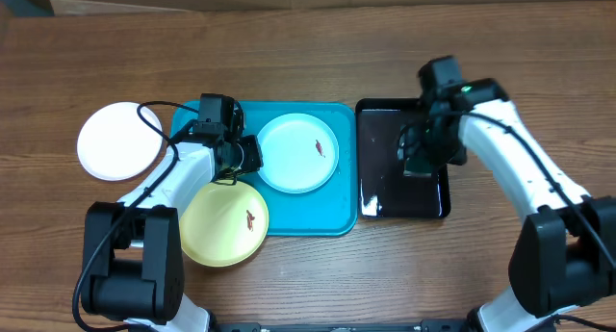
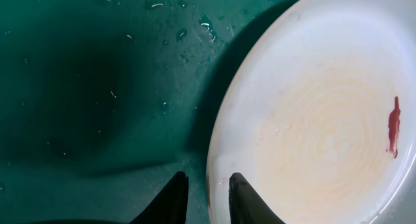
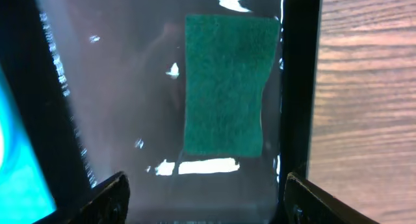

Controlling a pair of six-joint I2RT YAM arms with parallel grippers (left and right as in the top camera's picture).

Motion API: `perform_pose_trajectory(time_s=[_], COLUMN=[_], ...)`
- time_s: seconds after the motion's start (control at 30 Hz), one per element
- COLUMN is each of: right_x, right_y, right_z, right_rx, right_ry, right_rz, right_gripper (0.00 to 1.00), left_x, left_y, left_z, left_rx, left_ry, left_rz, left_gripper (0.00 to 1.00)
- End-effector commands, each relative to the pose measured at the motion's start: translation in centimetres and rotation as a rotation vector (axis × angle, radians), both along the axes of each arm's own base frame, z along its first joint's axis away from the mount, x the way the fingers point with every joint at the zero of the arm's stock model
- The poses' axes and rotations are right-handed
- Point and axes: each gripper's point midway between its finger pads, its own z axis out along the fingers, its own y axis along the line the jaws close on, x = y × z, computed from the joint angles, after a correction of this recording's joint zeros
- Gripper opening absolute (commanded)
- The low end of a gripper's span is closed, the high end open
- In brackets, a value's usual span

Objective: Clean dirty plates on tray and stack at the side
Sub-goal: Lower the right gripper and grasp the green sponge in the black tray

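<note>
The teal tray (image 1: 332,217) holds the light blue plate (image 1: 298,164), which has a small brown smear. The pale yellow plate (image 1: 217,226), also smeared, overlaps the tray's near left corner. The white plate (image 1: 120,140) lies on the table to the left of the tray. My left gripper (image 1: 245,157) sits at the blue plate's left rim. In the left wrist view its fingers (image 2: 207,191) are nearly closed astride the rim of that plate (image 2: 325,120), one finger over the tray (image 2: 97,87). My right gripper (image 1: 423,157) is open and empty.
A smaller black tray (image 1: 380,192) lies to the right of the teal one, with my right gripper above it. In the right wrist view a green scouring sponge (image 3: 227,87) lies on the wet black tray (image 3: 130,107), ahead of the open fingers (image 3: 205,195). Bare wood lies further right.
</note>
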Motion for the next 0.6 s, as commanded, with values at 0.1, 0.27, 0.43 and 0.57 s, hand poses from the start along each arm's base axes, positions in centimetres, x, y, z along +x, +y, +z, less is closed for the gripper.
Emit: perform_pose_trajectory(time_s=[0.1, 0.27, 0.43, 0.57], right_x=[0.8, 1.8, 2.1, 1.9], right_y=[-0.7, -0.9, -0.8, -0.9], right_z=[-2.2, -4.0, -5.4, -6.1], right_rx=[-0.063, -0.071, -0.064, -0.063], right_ry=[-0.077, -0.152, -0.186, -0.186], right_rz=[-0.031, -0.018, -0.011, -0.011], right_gripper=[0.77, 0.73, 0.71, 0.69], left_x=[-0.2, -0.2, -0.2, -0.2], left_y=[0.1, 0.1, 0.1, 0.1], left_z=[-0.5, -0.5, -0.5, -0.5], left_rx=[0.009, 0.009, 0.008, 0.008], left_ry=[0.013, 0.013, 0.013, 0.013], left_rz=[-0.003, -0.003, -0.003, -0.004], left_gripper=[0.24, 0.24, 0.24, 0.24])
